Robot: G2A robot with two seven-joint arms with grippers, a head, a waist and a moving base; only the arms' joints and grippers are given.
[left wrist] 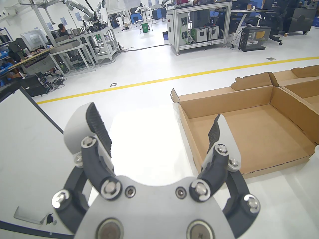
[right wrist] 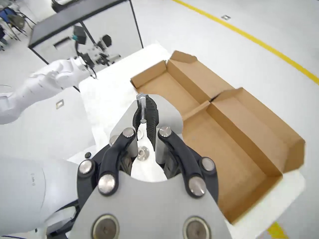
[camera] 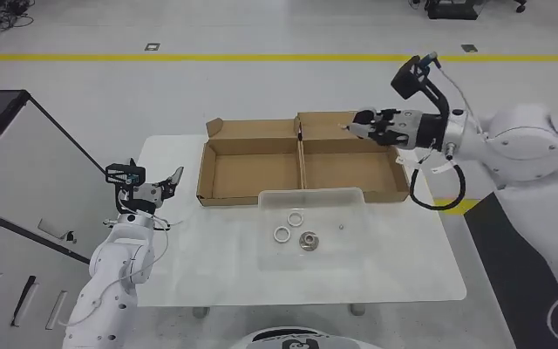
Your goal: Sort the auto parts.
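Gripper, left [left wrist: 154,114]: your left arm sat at the left edge of the table [camera: 392,262], fingers [left wrist: 98,123] spread wide with nothing between them, just beside the box [camera: 253,200].
Box, left compartment [camera: 248,174]: its cardboard floor was bare.
Tray [camera: 340,249]: clear plastic, right up against the box's near wall; it held what you had left to sort.
Rings [camera: 296,218]: two pale ones lay flat, near each other. I judged them thin, light and stiff; pinch one across its rim, since a flat ring offers little to catch.
Flange nut [camera: 308,241]: it lay just beside the nearer ring. It looked like small, hard metal; take it across the hex, above the flange.
Box, right compartment [camera: 349,166]: its floor was bare too.
Bolt [right wrist: 142,110]: it was off the table, above the far side of the right compartment, clamped lengthwise along its threaded shank, hex head at the fingertips.
Gripper, right [right wrist: 144,98]: its pads [right wrist: 152,111] were pressed onto the bolt.
Handling: the bolt looked light, rigid and not fragile; threads bite ribbed pads, so slip seemed unlikely. It would roll and bounce, so you would have wanted a low release inside the walls.
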